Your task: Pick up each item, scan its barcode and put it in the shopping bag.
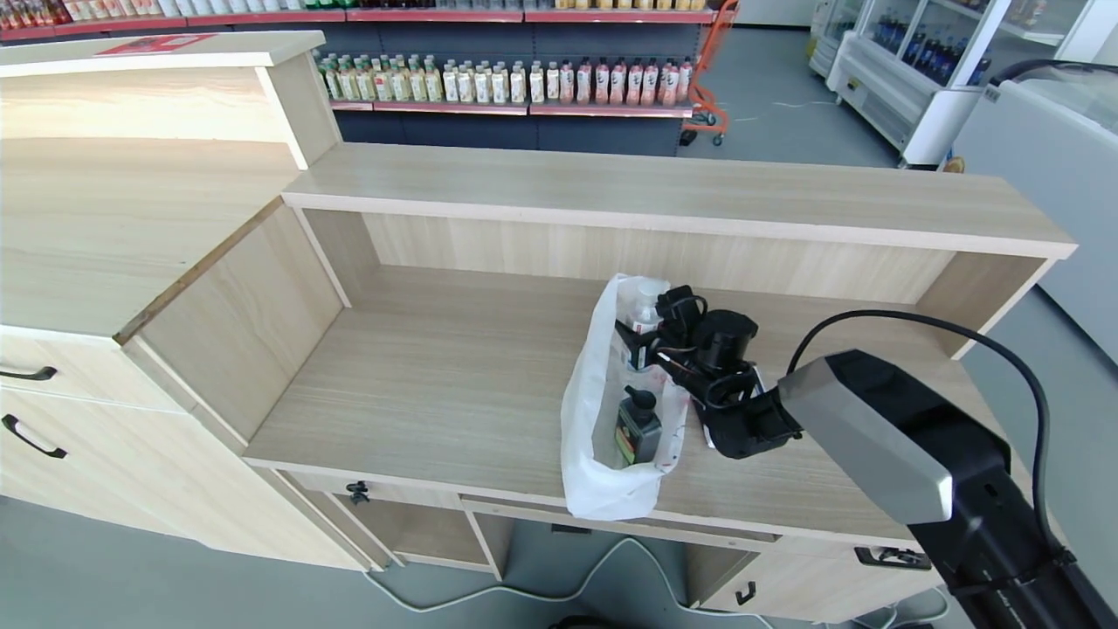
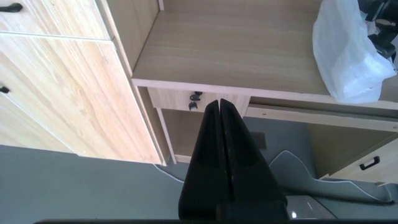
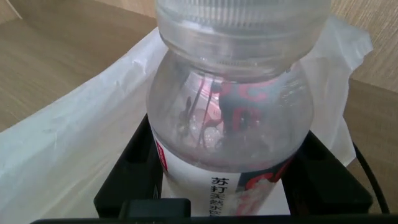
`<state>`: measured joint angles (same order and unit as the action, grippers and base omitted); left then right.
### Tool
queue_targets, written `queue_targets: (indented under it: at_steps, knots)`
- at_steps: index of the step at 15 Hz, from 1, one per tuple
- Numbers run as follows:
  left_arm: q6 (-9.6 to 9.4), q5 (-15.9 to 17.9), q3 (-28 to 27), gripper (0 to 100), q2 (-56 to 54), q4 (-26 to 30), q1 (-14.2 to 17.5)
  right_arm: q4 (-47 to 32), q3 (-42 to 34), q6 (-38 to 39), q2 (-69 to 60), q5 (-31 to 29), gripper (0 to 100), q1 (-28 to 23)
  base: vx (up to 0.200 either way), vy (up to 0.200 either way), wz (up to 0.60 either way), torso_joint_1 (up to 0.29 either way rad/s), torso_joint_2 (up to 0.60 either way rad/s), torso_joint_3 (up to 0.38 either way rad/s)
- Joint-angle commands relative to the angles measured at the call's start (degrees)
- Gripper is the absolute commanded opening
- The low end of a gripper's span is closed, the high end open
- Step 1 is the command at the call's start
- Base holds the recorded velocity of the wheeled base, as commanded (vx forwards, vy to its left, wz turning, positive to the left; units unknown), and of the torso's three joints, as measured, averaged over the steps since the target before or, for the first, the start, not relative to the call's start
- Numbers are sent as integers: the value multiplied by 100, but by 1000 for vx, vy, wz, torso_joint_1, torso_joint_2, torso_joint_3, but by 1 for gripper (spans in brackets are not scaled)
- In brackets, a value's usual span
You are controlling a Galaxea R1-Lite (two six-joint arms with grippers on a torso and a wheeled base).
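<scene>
My left tool (image 2: 219, 109) is held high in front of the tabletop's (image 1: 437, 384) near edge. Its fingers are pressed together on nothing and it is well apart from the work.

Further in, the white shopping bag (image 1: 594, 472) sits on the tabletop with its mouth open upward. A dark pump bottle (image 1: 638, 428) already stands in the end nearest me.

At the far end of that mouth, my right tool (image 3: 227, 186) is clenched across the label band of a clear water bottle (image 3: 233, 124), one finger on each side. In the head view the bottle stands close to upright, so its long axis points down into the bag. White plastic rises around it beyond the tool. I cannot tell whether its base has reached the bottom.

The relation that matters is that the free space in the bag lies straight below the tool. The dark bottle is just beside it, on my side.

I judge this to be the placing step. It belongs to the right arm, which is far nearer. Lowering straight down and letting go should clear the dark bottle, though the limp rim could snag a finger.
</scene>
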<state>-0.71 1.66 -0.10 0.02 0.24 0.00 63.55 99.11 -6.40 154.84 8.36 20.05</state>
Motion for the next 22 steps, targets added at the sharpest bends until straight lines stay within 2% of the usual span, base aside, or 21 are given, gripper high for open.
queue_targets:
  at_steps: [1,4,5,8,12,16,18,19,22]
  knots:
    - [0,1,1,0,-2,2,0,0,12,-37,116,-1,0,-19,0,0,0,0,0,0]
    - [0,1,1,0,-2,2,0,8,-32,-54,125,7,0,-63,0,0,0,0,0,0]
    - [0,1,1,0,-2,-7,0,8,-85,-54,90,7,100,-72,0,0,0,0,0,0]
    - [0,1,1,0,6,-7,0,-9,-190,-19,-156,25,100,-89,0,0,0,0,0,0]
    - [0,1,1,0,-2,2,0,17,-1289,218,-1097,51,100,-81,0,0,0,0,0,0]
    - [0,1,1,0,-2,2,0,228,-3486,745,-2942,25,100,-239,0,0,0,0,0,0]
    - [0,1,1,0,-2,2,0,61,-4365,948,-3909,34,100,-450,0,0,0,0,0,0]
    - [0,1,1,0,-2,2,0,-273,-5147,1000,-4894,-28,100,-634,0,0,0,0,0,0]
    - [0,1,1,0,-2,2,0,-906,-6615,921,-6810,-625,100,-1232,0,0,0,0,0,0]
